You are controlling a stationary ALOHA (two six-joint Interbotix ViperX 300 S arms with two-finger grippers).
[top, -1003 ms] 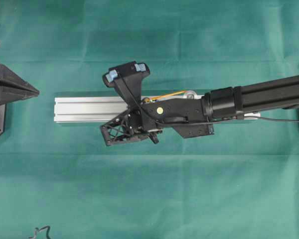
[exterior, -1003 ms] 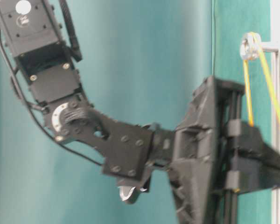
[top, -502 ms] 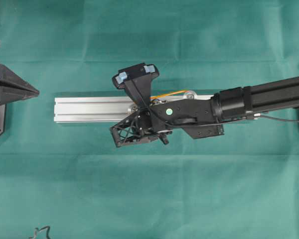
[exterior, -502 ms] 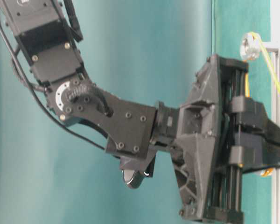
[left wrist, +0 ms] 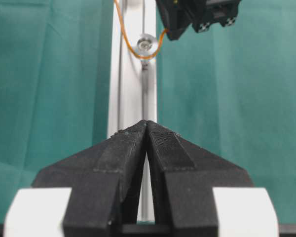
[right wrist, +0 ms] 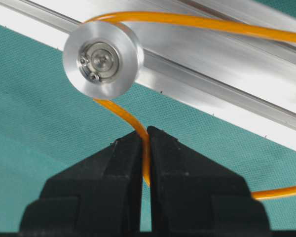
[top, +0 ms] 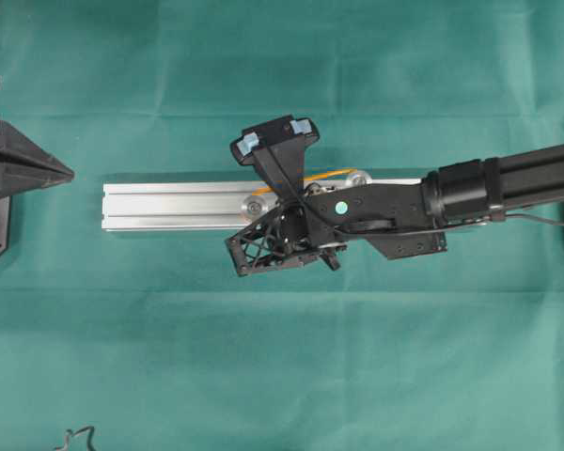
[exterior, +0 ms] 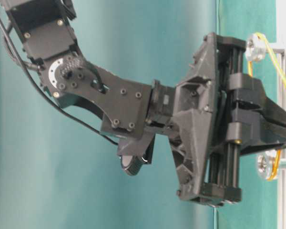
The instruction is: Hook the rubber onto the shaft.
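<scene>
Rubber [right wrist: 144,148], a thin orange band, is pinched between the pressed-together fingers [right wrist: 113,182] of the right gripper [right wrist: 144,143], just below a silver pulley [right wrist: 102,60]. From the grip, the band is seen to curve up around the underside of that pulley, pass over its top and run off along the silver aluminium rail [right wrist: 227,74]; a second strand leaves the fingers toward the lower right edge of the right wrist view. At table level, the band is looped over an upper pulley [exterior: 255,47] and is also seen at a lower pulley [exterior: 266,165], though much of its run there is covered by the black gripper body. From overhead, only a short orange stretch is visible beside the arm, and the fingertips are hidden under the wrist. The left gripper [left wrist: 147,129] is closed on nothing, its fingers touching, well apart from the pulleys, at the rail's near end above the green worktop [top: 282,376].
</scene>
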